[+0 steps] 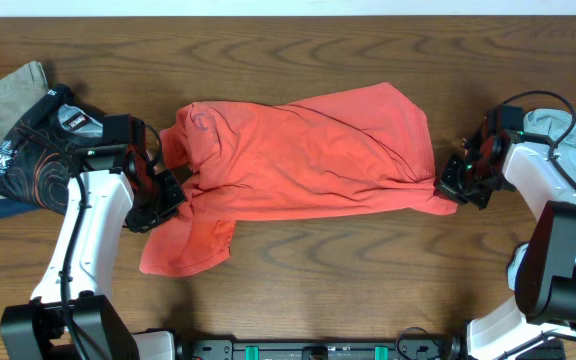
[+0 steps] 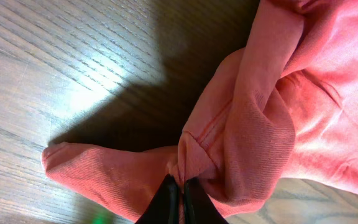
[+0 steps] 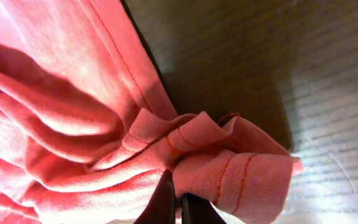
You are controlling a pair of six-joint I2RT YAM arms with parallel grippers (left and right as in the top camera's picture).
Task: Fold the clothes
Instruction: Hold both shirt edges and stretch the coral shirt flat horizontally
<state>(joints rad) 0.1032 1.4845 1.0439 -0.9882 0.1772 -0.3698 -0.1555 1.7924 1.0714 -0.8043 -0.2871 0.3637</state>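
A coral-red tee (image 1: 298, 150) lies rumpled across the middle of the wooden table, one sleeve trailing toward the front left. My left gripper (image 1: 168, 197) is shut on a bunched fold at the tee's left edge; in the left wrist view the black fingertips (image 2: 166, 196) pinch red cloth (image 2: 247, 137). My right gripper (image 1: 455, 190) is shut on the tee's right corner, and the right wrist view has a stitched hem (image 3: 235, 171) gathered at the gripper (image 3: 178, 193). No lettering shows on the tee.
At the far left lies a heap of clothes: a beige garment (image 1: 3, 105) and a black printed one (image 1: 38, 150). A light grey-blue tee (image 1: 573, 140) is bundled at the right edge behind the right arm. Bare wood stretches along the back.
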